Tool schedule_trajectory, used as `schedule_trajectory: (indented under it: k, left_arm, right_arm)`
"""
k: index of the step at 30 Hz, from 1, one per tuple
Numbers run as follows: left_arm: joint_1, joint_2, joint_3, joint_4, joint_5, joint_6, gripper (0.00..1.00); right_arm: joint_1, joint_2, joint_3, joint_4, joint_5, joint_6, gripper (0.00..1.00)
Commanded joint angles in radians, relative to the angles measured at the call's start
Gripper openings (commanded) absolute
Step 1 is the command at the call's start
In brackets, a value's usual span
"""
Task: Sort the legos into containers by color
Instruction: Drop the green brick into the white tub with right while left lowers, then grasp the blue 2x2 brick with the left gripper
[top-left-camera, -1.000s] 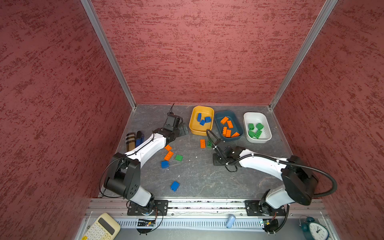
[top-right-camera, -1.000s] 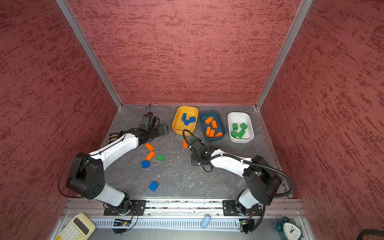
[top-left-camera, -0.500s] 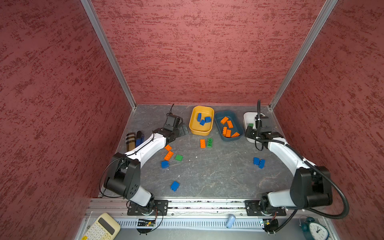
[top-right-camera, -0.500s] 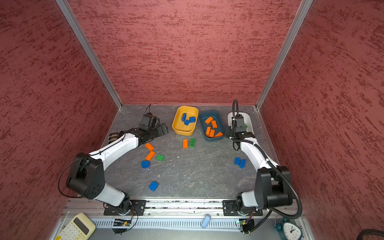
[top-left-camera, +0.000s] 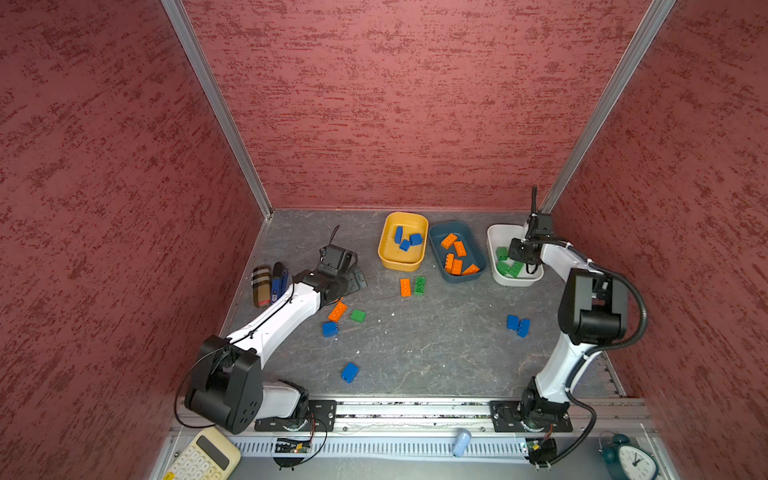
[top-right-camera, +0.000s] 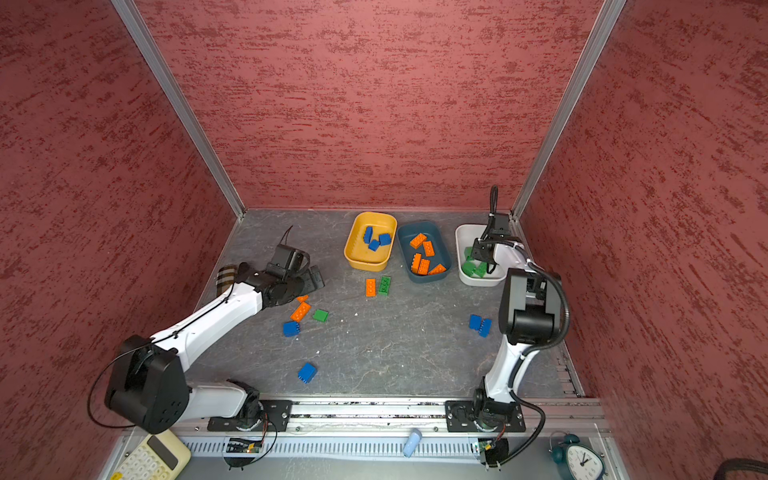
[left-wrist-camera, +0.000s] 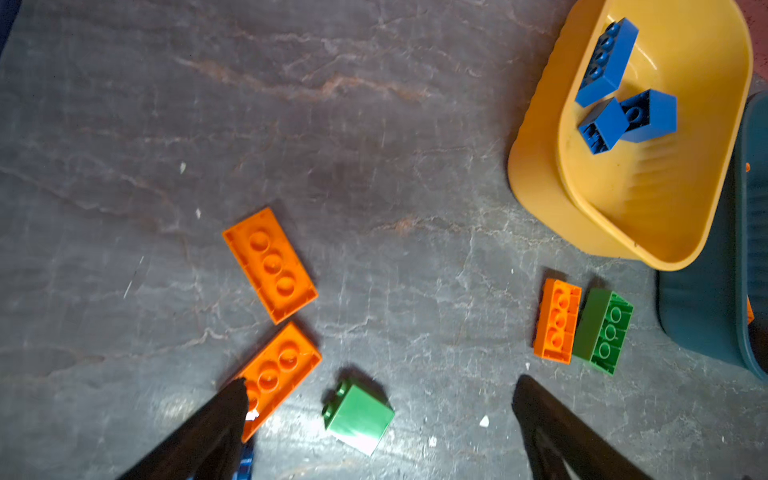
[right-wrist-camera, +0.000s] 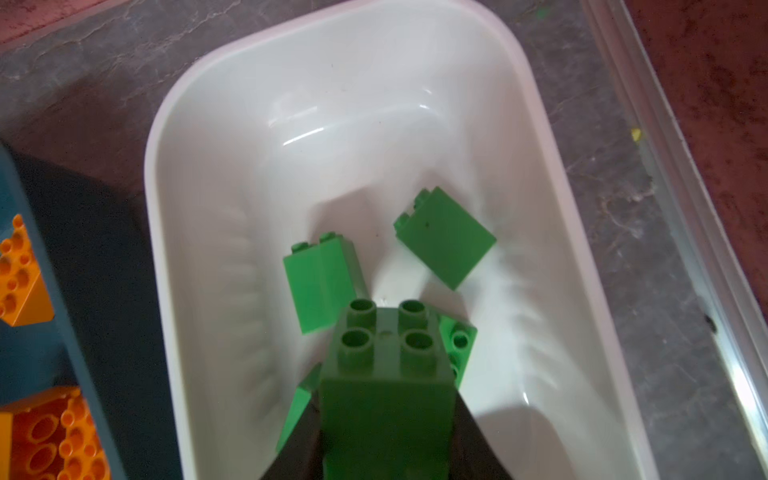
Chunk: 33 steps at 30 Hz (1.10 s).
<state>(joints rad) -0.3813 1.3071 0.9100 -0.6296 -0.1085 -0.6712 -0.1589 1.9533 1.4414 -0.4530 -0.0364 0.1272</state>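
My right gripper (right-wrist-camera: 386, 440) is shut on a green square lego (right-wrist-camera: 386, 386), held studs forward over the white container (right-wrist-camera: 540, 137), where several green legos (right-wrist-camera: 320, 286) lie. The yellow container (top-left-camera: 388, 262) holds blue legos and the teal container (top-left-camera: 436, 232) orange ones. My left gripper (left-wrist-camera: 380, 384) hangs open and empty above a small green lego (left-wrist-camera: 359, 415), beside two flat orange legos (left-wrist-camera: 270, 264). Loose on the floor are an orange (top-left-camera: 405, 286) and green (top-left-camera: 419, 285) pair, and blue legos (top-left-camera: 330, 329), (top-left-camera: 350, 372), (top-left-camera: 517, 324).
A striped item (top-left-camera: 261, 286) and dark blue pens (top-left-camera: 277, 282) lie by the left wall. Red walls close in three sides. The arm rail (top-left-camera: 415, 411) runs along the front, with a calculator (top-left-camera: 203, 457) and a clock (top-left-camera: 631, 459) beyond it.
The right arm has swung from the middle of the floor, near the orange and green pair, to over the white container, its gripper staying shut. The left arm has moved a little toward its base and slightly down.
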Motion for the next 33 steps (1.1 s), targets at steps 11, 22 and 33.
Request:
schedule_trajectory:
  k: [11, 22, 33]
  left_arm:
    - [-0.139, -0.187, -0.157, -0.324, 0.121, -0.194, 0.99]
    - [-0.251, -0.12, -0.21, -0.272, 0.18, -0.147, 0.99]
    - [-0.41, -0.042, -0.22, -0.285, 0.261, -0.116, 1.0]
  right_arm:
    - [0.02, 0.109, 0.192, 0.027, -0.045, 0.111, 0.63]
    - [0.058, -0.166, -0.1, 0.191, -0.062, 0.207, 0.99]
    - [0.072, -0.394, -0.34, 0.332, -0.097, 0.31, 0.99]
